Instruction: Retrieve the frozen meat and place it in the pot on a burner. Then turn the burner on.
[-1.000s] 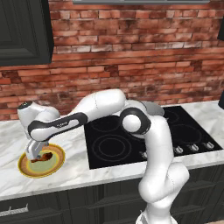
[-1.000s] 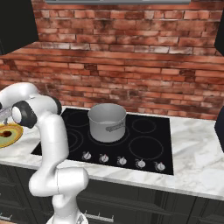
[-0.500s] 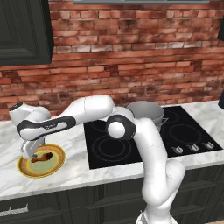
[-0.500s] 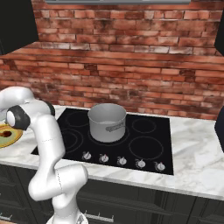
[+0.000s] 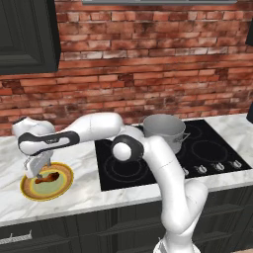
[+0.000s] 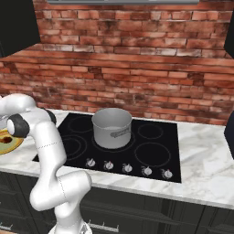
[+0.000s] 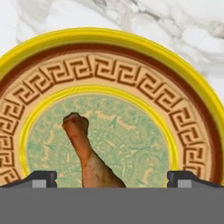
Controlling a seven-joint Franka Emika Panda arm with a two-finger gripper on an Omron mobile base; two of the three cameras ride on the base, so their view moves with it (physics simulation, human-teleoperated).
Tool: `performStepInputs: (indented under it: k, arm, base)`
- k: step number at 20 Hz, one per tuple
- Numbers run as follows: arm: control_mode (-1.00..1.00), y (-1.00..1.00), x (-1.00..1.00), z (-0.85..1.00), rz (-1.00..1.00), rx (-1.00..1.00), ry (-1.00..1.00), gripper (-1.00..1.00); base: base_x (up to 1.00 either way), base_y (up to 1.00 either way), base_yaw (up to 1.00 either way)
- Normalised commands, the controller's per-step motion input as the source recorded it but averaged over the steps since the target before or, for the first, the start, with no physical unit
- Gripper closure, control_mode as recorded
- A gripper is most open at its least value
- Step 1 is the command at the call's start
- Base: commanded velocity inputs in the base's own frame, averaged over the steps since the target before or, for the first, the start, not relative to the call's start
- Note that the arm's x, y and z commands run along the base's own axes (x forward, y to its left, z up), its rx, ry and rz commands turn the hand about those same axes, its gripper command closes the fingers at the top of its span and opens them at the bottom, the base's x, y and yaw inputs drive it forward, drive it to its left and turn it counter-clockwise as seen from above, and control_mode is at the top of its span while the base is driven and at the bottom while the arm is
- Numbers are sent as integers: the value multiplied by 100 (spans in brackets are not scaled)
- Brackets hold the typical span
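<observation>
Countertop point(image 5: 89, 192), marble, lower frame. Pot point(image 5: 164, 131), silver, centre-right on the black cooktop point(image 5: 207, 148). Plate point(image 5: 30, 188), yellow-rimmed, lower left, bearing the frozen meat point(image 5: 48, 177). Tool point(image 7: 112, 178) released, tips straddling the meat's thick end; advise lowering squarely, then clenching across the shank. No legible writing.

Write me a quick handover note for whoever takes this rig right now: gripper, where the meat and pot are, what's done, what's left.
Gripper: open, jaws wide apart, hovering over the plate on the counter left of the stove, holding nothing.
Frozen meat: lying on the plate, between the fingertips.
Pot: on the cooktop, over the centre burner.
Done: arm lined up over the meat.
Left: grasp the meat, carry it to the pot, drop it in, turn the burner on.
</observation>
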Motion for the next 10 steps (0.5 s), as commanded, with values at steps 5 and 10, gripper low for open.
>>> performStepInputs:
  k: [5,10]
  arm:
    - [-100,0,0,-7,1,0,11,-100]
    - [-100,0,-8,-17,1,0,5,-100]
  base:
    - [0,0,0]
    - [0,0,0]
